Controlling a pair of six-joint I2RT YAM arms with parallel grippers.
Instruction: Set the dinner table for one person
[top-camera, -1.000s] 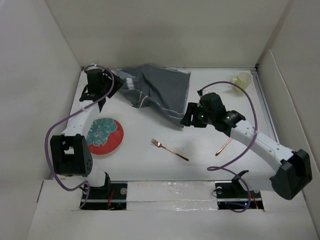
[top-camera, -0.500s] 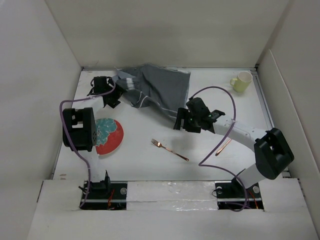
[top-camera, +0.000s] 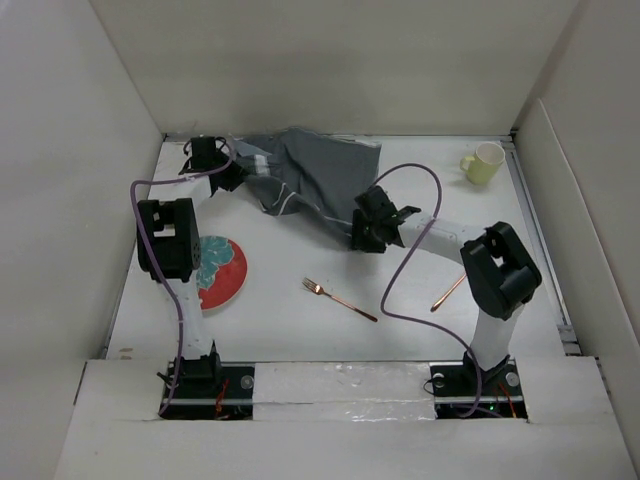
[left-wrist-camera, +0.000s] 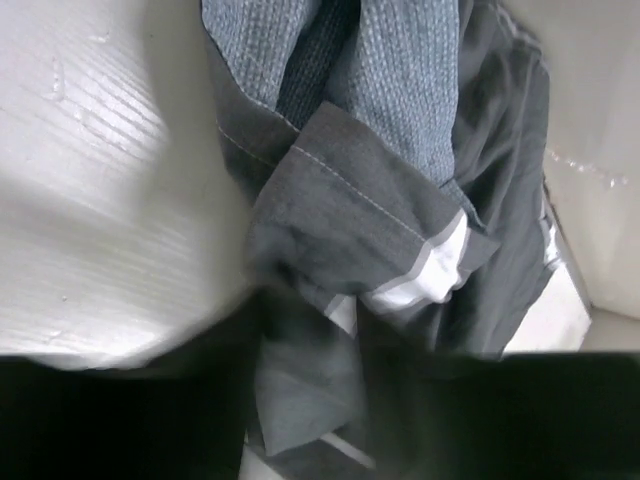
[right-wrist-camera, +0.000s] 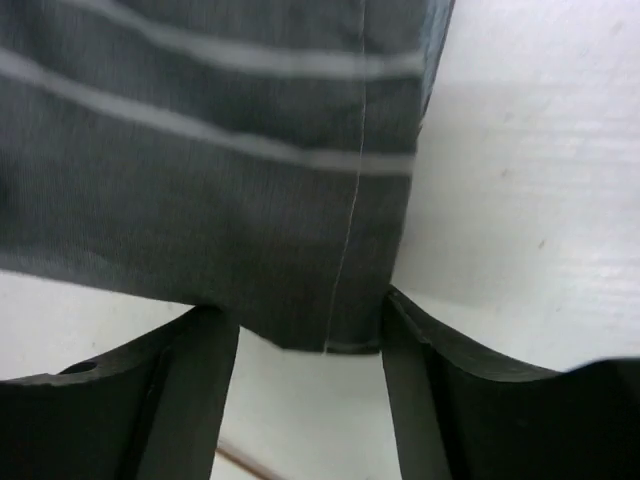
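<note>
Right claw (top-camera: 362, 235) moved left to placemat (top-camera: 325, 180) corner; left claw (top-camera: 228, 178) reached placemat.

We are seeing soft, even light washing the white dinner table (top-camera: 280, 335), with only faint shadows. Up close, the placemat (right-wrist-camera: 200, 150) is blurring in both wrist views, the left one's lower edge going black.

Robot lab test cell: plain white panels (top-camera: 330, 70) boxing white tabletop (top-camera: 300, 330), bolted arm bases (top-camera: 205, 372), purple cables (top-camera: 384, 296).
</note>
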